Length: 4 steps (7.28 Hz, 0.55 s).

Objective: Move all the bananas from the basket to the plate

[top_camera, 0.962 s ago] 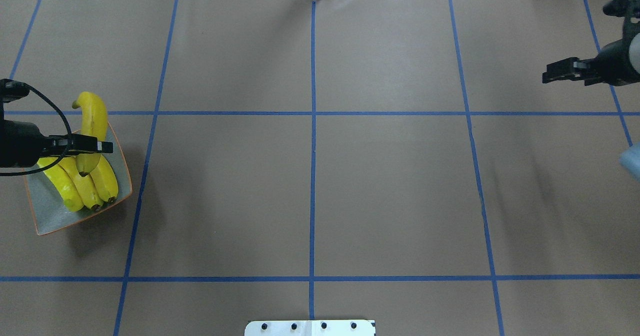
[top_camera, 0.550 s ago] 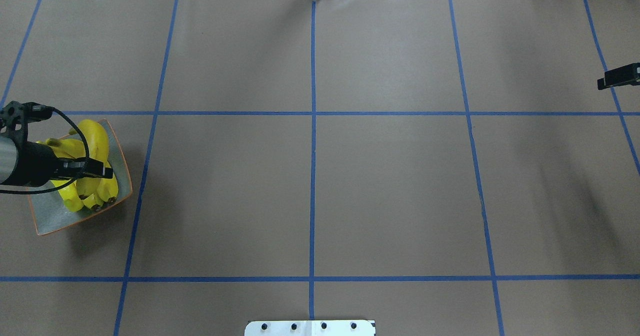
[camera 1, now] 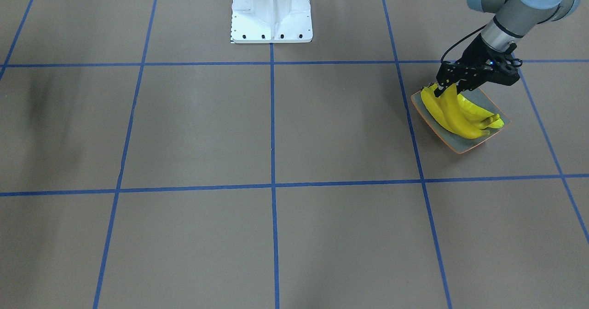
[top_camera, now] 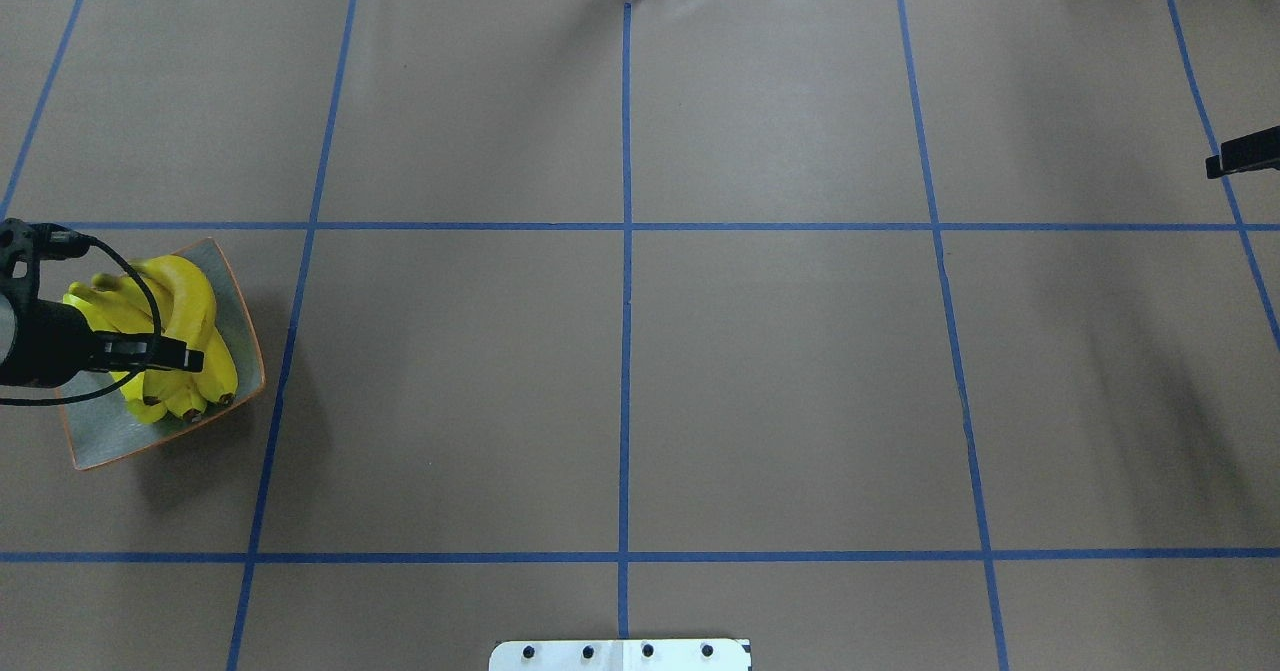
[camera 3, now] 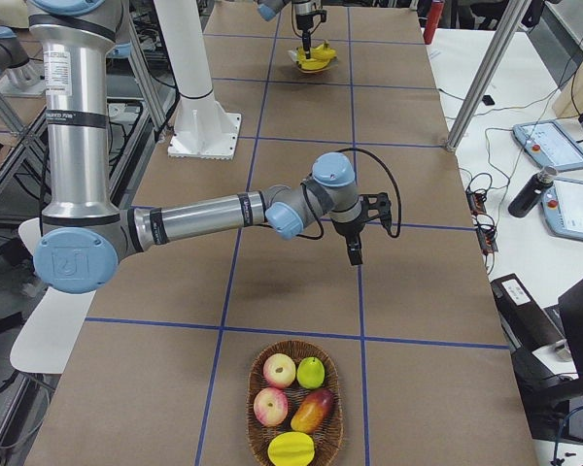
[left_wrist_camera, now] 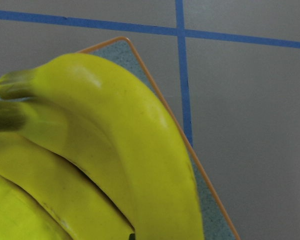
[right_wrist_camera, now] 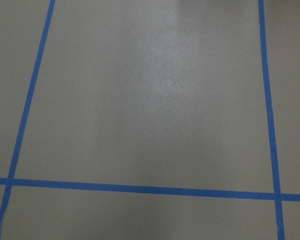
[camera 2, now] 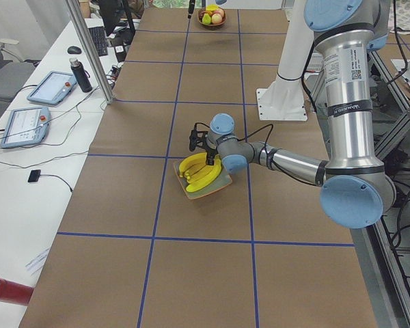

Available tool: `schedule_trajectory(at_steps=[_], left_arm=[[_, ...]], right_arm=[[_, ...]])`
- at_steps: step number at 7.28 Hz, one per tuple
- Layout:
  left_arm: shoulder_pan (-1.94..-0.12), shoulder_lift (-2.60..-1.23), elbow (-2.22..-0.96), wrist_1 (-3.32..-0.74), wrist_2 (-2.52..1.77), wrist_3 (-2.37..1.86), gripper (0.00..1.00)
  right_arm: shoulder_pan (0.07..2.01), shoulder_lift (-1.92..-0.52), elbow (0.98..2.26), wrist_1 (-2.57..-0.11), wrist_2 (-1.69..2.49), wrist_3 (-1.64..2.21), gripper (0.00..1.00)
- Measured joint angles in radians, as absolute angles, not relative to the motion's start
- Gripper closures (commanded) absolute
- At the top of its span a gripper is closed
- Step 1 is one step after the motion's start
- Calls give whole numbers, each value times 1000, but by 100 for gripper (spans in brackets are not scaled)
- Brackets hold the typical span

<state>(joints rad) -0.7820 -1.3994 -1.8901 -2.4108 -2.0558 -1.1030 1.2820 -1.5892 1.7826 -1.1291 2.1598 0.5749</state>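
**Setting a fourth banana down onto three on the plate**

My left gripper (camera 1: 450, 89) sits toward the dark-tip end of the bananas (top_camera: 195, 296), with its jaws on either side of the top banana (left_wrist_camera: 140, 150). I cannot tell whether they are clamped or loose.

The other three bananas lie side by side on the blue-grey plate (top_camera: 100, 441), at the lower left of the overhead view. Their long axis runs from the greenish stems at the upper left to the dark tips at the bottom.

They are probably light, firm and easily bruised, with glossy skin that may slip. I would grip one gently across its thick middle.

My right gripper (camera 3: 355, 254) hangs over bare table at the overhead view's right edge, and I cannot tell its state. The wicker basket (camera 3: 253, 413) holds other fruit.
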Motion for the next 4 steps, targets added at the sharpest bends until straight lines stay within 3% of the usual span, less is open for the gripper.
schedule_trajectory(at_steps=[4], left_arm=[[-815, -1407, -1899, -2411, -2056, -1028, 0]], right_arm=[[1294, -1595, 1776, -1131, 2162, 554, 0]])
